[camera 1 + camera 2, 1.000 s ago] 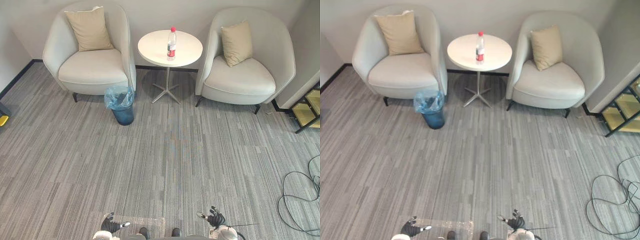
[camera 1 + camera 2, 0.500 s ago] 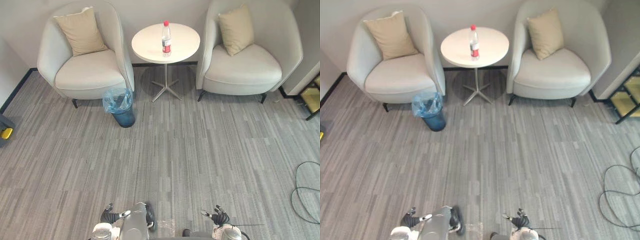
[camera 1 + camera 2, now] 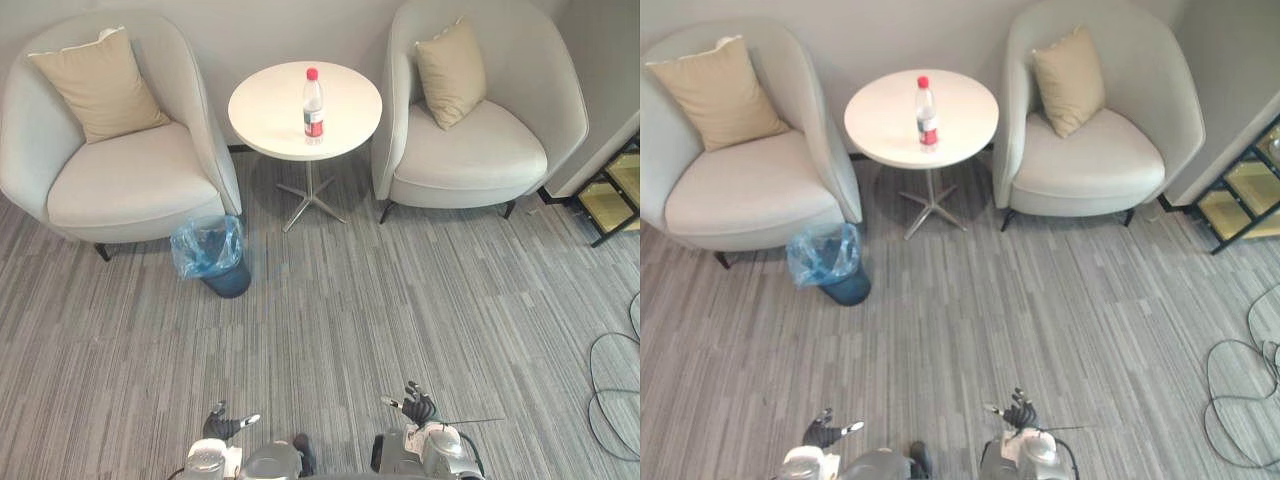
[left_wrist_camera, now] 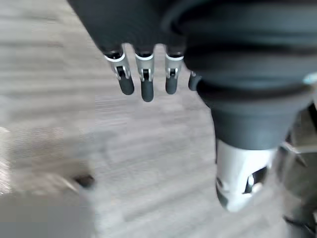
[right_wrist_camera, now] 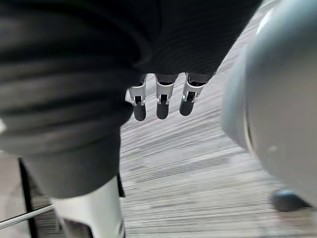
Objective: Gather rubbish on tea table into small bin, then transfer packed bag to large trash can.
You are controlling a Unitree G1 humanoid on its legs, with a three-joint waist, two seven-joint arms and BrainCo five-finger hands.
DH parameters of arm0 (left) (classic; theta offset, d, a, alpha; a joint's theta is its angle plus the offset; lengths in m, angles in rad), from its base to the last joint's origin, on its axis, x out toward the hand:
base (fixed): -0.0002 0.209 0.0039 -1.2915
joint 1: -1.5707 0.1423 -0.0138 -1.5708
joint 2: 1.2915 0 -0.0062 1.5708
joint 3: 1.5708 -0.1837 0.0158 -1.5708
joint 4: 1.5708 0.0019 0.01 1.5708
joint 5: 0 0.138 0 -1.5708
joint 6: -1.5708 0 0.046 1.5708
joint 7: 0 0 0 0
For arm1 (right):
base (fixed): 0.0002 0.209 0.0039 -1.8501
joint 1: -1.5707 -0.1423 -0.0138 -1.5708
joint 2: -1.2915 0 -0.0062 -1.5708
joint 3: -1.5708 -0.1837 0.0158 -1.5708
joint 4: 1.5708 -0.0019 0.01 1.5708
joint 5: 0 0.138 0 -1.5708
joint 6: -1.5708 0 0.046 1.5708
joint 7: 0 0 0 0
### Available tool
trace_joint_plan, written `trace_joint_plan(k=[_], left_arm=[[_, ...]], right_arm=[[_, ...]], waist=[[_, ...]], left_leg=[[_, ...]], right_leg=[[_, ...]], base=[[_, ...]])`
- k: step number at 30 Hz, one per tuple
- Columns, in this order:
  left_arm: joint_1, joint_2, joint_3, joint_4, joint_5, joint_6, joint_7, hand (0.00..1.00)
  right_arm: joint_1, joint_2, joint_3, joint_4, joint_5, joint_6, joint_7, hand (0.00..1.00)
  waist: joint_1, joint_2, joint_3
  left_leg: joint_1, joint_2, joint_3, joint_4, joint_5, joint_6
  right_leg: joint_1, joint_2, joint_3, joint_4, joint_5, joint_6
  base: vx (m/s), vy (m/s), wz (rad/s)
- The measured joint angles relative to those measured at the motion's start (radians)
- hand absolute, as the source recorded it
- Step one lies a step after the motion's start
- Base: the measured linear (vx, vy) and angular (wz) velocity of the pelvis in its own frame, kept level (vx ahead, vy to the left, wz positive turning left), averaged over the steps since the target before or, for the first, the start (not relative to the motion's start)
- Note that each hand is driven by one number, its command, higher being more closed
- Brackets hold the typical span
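The bottle (image 3: 313, 102), red-capped, is standing upright near the front edge of the round white table (image 3: 265, 105), the one piece of rubbish waiting there (nothing is touching it yet). The small bin (image 3: 226, 283) is sitting on the carpet just beside the left armchair (image 3: 120, 185), its blue bag (image 3: 200, 248) folded over the rim, probably so it is ready to take the bottle. Both hands are hanging low, well apart from the table: the left hand (image 3: 222, 425) and the right hand (image 3: 418, 408) are each holding nothing, fingers (image 4: 143, 84) straight and loose. Against half a second ago, the whole view is showing the table nearer, so I judge the robot is walking in; bottle and bin are keeping their places.
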Motion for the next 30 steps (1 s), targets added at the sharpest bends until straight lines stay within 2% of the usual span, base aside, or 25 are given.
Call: trace_joint_plan(k=[2, 3, 4, 5, 6, 7, 8, 9, 11, 12, 13, 14, 16, 18, 19, 20, 21, 22, 24, 25, 26, 27, 28, 29, 30], left_arm=[[-0.001, -0.017, -0.009, -0.006, 0.002, 0.000, -0.006, 0.00], [0.000, -0.016, -0.023, -0.012, 0.002, -0.001, -0.006, 0.00], [0.002, -0.011, -0.026, -0.011, 0.002, -0.001, -0.006, 0.00], [0.007, -0.006, -0.028, -0.010, 0.003, -0.003, -0.010, 0.00], [-0.011, -0.031, -0.019, 0.012, 0.005, -0.004, -0.018, 0.00], [-0.014, -0.050, -0.025, 0.013, 0.007, -0.003, -0.018, 0.00], [-0.015, -0.056, -0.025, 0.014, 0.009, -0.002, -0.018, 0.00], [-0.021, -0.074, -0.026, 0.023, 0.019, -0.001, -0.021, 0.00], [-0.027, -0.085, -0.024, 0.018, 0.024, -0.001, -0.022, 0.00], [-0.027, -0.084, -0.023, 0.003, 0.024, -0.004, -0.022, 0.00], [-0.027, -0.084, -0.022, -0.009, 0.025, -0.006, -0.022, 0.00], [-0.031, -0.088, -0.023, -0.016, 0.025, -0.010, -0.022, 0.00], [-0.031, -0.090, -0.025, -0.033, 0.025, -0.020, -0.024, 0.00], [-0.044, -0.089, -0.024, -0.040, 0.025, -0.024, -0.024, 0.00], [-0.046, -0.089, -0.025, -0.040, 0.025, -0.025, -0.024, 0.00], [-0.046, -0.089, -0.027, -0.043, 0.025, -0.026, -0.023, 0.00], [-0.044, -0.089, -0.027, -0.043, 0.025, -0.026, -0.023, 0.00], [-0.050, -0.083, -0.022, -0.041, 0.024, -0.026, -0.020, 0.00], [-0.056, -0.069, -0.004, -0.040, 0.023, -0.026, -0.019, 0.00], [-0.059, -0.071, 0.007, -0.038, 0.022, -0.025, -0.018, 0.00], [-0.059, -0.070, 0.007, -0.029, 0.022, -0.022, -0.018, 0.00], [-0.058, -0.066, 0.006, -0.026, 0.022, -0.021, -0.018, 0.00], [-0.056, -0.065, 0.003, -0.011, 0.022, -0.019, -0.019, 0.00], [-0.056, -0.063, 0.003, -0.005, 0.022, -0.018, -0.019, 0.00], [-0.053, -0.053, -0.007, 0.013, 0.022, -0.017, -0.019, 0.00]], right_arm=[[-0.004, 0.002, 0.004, -0.009, 0.000, -0.002, 0.000, 0.00], [0.003, 0.003, 0.010, -0.015, 0.000, -0.001, 0.000, 0.00], [0.013, 0.004, 0.011, -0.012, 0.000, 0.000, 0.000, 0.00], [0.036, 0.010, 0.011, -0.008, -0.002, 0.000, 0.000, 0.00], [0.011, -0.018, 0.009, -0.009, -0.001, -0.001, 0.000, 0.00], [0.011, -0.036, 0.008, 0.006, -0.001, -0.001, 0.000, 0.00], [0.014, -0.040, 0.002, 0.008, 0.003, 0.001, 0.000, 0.00], [0.017, -0.053, -0.004, 0.008, 0.001, 0.001, -0.001, 0.00], [0.030, -0.065, -0.001, 0.008, 0.002, 0.005, -0.003, 0.00], [0.044, -0.063, 0.000, 0.012, 0.003, 0.006, -0.008, 0.00], [0.051, -0.059, -0.001, 0.017, 0.006, 0.006, -0.011, 0.00], [0.058, -0.057, -0.004, 0.028, 0.025, 0.006, -0.015, 0.00], [0.059, -0.057, -0.008, 0.035, 0.026, 0.006, -0.015, 0.00], [0.051, -0.052, -0.023, 0.045, 0.026, 0.007, -0.016, 0.00], [0.051, -0.046, -0.035, 0.046, 0.025, 0.009, -0.018, 0.00], [0.051, -0.043, -0.037, 0.046, 0.024, 0.010, -0.019, 0.00], [0.051, -0.039, -0.036, 0.047, 0.024, 0.010, -0.020, 0.00], [0.044, -0.019, -0.030, 0.045, 0.022, 0.010, -0.022, 0.00], [0.033, 0.007, -0.016, 0.045, 0.022, 0.010, -0.020, 0.00], [0.031, 0.012, 0.004, 0.046, 0.019, 0.010, -0.017, 0.00], [0.028, 0.013, 0.009, 0.044, 0.018, 0.009, -0.010, 0.00], [0.027, 0.015, 0.009, 0.042, 0.018, 0.009, -0.009, 0.00], [0.027, 0.016, 0.006, 0.042, 0.015, 0.009, -0.007, 0.00], [0.028, 0.016, 0.003, 0.042, 0.012, 0.008, -0.006, 0.00], [0.027, 0.017, 0.002, 0.042, -0.005, 0.008, -0.004, 0.00]], waist=[[-0.010, 0.000, 0.005], [-0.015, -0.020, 0.000], [-0.017, -0.035, -0.007], [-0.017, -0.074, -0.020], [-0.010, -0.021, -0.016], [-0.028, -0.003, -0.023], [-0.030, 0.006, -0.022], [-0.037, 0.032, -0.014], [-0.044, 0.049, -0.003], [-0.038, 0.045, 0.006], [-0.028, 0.041, 0.009], [-0.026, 0.026, 0.014], [-0.017, 0.026, 0.015], [-0.003, 0.019, 0.019], [-0.001, 0.017, 0.020], [0.006, 0.017, 0.019], [0.014, 0.016, 0.018], [0.027, -0.002, 0.013], [0.029, -0.018, 0.016], [0.039, -0.022, 0.017], [0.044, -0.023, 0.015], [0.044, -0.026, 0.013], [0.042, -0.037, 0.008], [0.039, -0.039, 0.007], [0.031, -0.048, 0.001]], left_leg=[[0.049, 0.032, -0.022, -0.006, -0.003, -0.004], [0.085, 0.031, -0.040, -0.013, -0.017, -0.030], [0.092, 0.019, -0.050, -0.013, -0.032, -0.054], [0.119, 0.001, -0.071, -0.013, -0.061, -0.098], [0.139, 0.058, -0.108, -0.003, -0.090, -0.122], [0.116, 0.085, -0.139, 0.050, -0.091, -0.123], [0.095, 0.099, -0.147, 0.087, -0.091, -0.123], [0.012, 0.146, -0.189, 0.269, -0.082, -0.131], [-0.103, 0.216, -0.209, 0.542, -0.022, -0.144], [-0.166, 0.258, -0.179, 0.707, -0.041, -0.141], [-0.204, 0.264, -0.146, 0.757, -0.056, -0.134], [-0.256, 0.254, -0.098, 0.739, -0.074, -0.127], [-0.319, 0.224, -0.044, 0.625, -0.083, -0.119], [-0.361, 0.145, -0.010, 0.371, -0.056, -0.109], [-0.363, 0.108, 0.006, 0.238, -0.007, -0.114], [-0.358, 0.072, 0.005, 0.121, 0.108, -0.085], [-0.349, 0.066, 0.004, 0.103, 0.154, -0.076], [-0.325, 0.046, 0.013, 0.102, 0.170, -0.032], [-0.335, 0.053, 0.030, 0.164, 0.114, -0.016], [-0.312, 0.062, 0.060, 0.202, 0.074, -0.010], [-0.261, 0.057, 0.077, 0.196, 0.051, -0.006], [-0.236, 0.048, 0.083, 0.186, 0.045, 0.000], [-0.167, 0.022, 0.083, 0.143, 0.025, 0.007], [-0.143, 0.014, 0.080, 0.127, 0.014, 0.006], [-0.089, -0.006, 0.062, 0.097, -0.002, 0.007]], right_leg=[[-0.040, 0.033, 0.013, -0.192, 0.065, -0.006], [-0.035, 0.042, 0.031, -0.344, 0.176, -0.007], [-0.029, 0.041, 0.049, -0.406, 0.249, -0.011], [-0.037, 0.026, 0.083, -0.449, 0.347, -0.050], [-0.065, 0.061, 0.070, -0.315, 0.256, -0.061], [-0.058, 0.079, 0.056, -0.311, 0.182, -0.062], [-0.048, 0.085, 0.043, -0.320, 0.169, -0.066], [0.000, 0.113, 0.005, -0.362, 0.152, -0.071], [0.098, 0.152, -0.031, -0.431, 0.139, -0.088], [0.184, 0.174, -0.045, -0.489, 0.131, -0.104], [0.240, 0.181, -0.051, -0.532, 0.128, -0.108], [0.310, 0.184, -0.068, -0.601, 0.142, -0.096], [0.361, 0.182, -0.083, -0.653, 0.154, -0.097], [0.405, 0.167, -0.084, -0.688, 0.143, -0.079], [0.422, 0.159, -0.083, -0.697, 0.136, -0.067], [0.439, 0.155, -0.067, -0.706, 0.126, -0.047], [0.445, 0.154, -0.054, -0.708, 0.121, -0.039], [0.459, 0.132, -0.014, -0.719, 0.119, -0.024], [0.454, 0.118, 0.021, -0.692, 0.119, -0.012], [0.421, 0.096, 0.062, -0.567, 0.094, 0.026], [0.376, 0.075, 0.082, -0.407, 0.082, 0.044], [0.349, 0.059, 0.090, -0.318, 0.084, 0.045], [0.284, 0.014, 0.088, -0.128, 0.113, 0.056], [0.267, 0.000, 0.086, -0.070, 0.114, 0.056], [0.234, -0.030, 0.067, 0.043, 0.075, 0.051]], base=[[0.42, -0.219, 0.23], [0.47, -0.286, 0.31], [0.38, -0.234, 0.40], [0.48, -0.308, 0.10], [0.44, -0.303, 0.15], [0.51, -0.365, 0.07], [0.44, -0.356, 0.41], [0.36, -0.292, 0.45], [0.37, -0.224, 0.54], [0.37, -0.161, 0.39], [0.34, -0.149, 0.33], [0.40, -0.162, 0.24], [0.38, -0.077, 0.14], [0.35, 0.040, 0.03], [0.40, 0.106, -0.08], [0.33, 0.090, -0.20], [0.44, 0.141, -0.49], [0.44, 0.141, -0.48], [0.47, 0.162, -0.38], [0.38, 0.172, -0.47], [0.37, 0.173, -0.49], [0.35, 0.159, -0.32], [0.28, 0.094, -0.10], [0.34, 0.078, 0.10], [0.41, 0.029, 0.40]])
